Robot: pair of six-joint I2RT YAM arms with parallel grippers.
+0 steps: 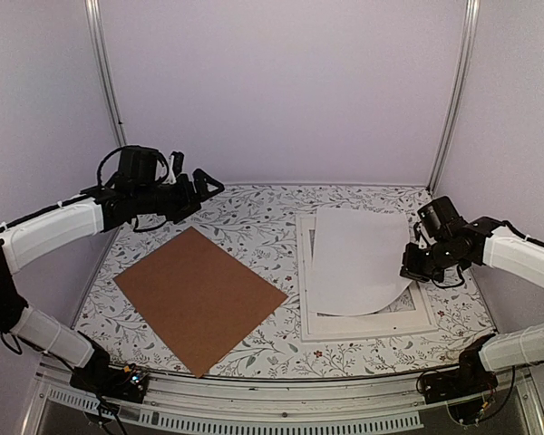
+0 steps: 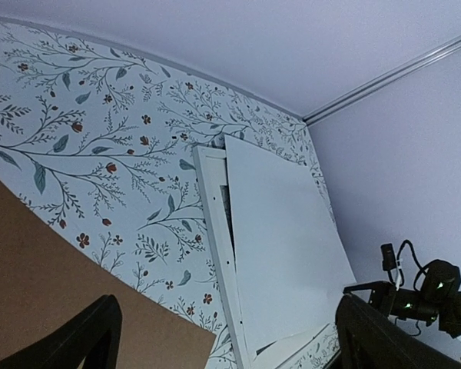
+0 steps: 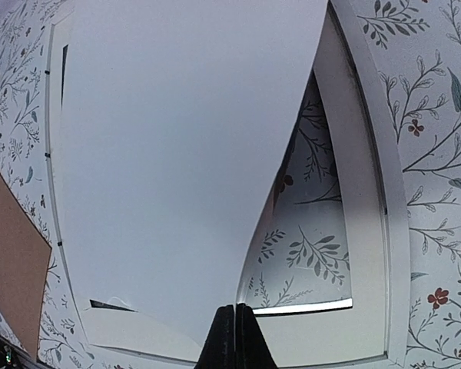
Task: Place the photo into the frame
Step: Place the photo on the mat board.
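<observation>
The photo (image 1: 358, 258) shows its plain white back and lies over the frame (image 1: 302, 281), a thin white rim on the right half of the table. My right gripper (image 1: 415, 267) is shut on the photo's right edge and holds that edge up, so the sheet curves while its left part rests on the frame. In the right wrist view the fingers (image 3: 236, 315) pinch the photo (image 3: 177, 154) above the frame's rim (image 3: 396, 254). My left gripper (image 1: 204, 186) hangs open and empty above the back left of the table. In its own view the photo (image 2: 284, 254) and frame (image 2: 215, 223) lie ahead.
A brown backing board (image 1: 199, 294) lies flat left of the frame, turned at an angle. A wide white mat (image 1: 381, 319) with a window sits inside the frame under the photo. The floral tablecloth (image 1: 254, 217) covers the table, with walls on three sides.
</observation>
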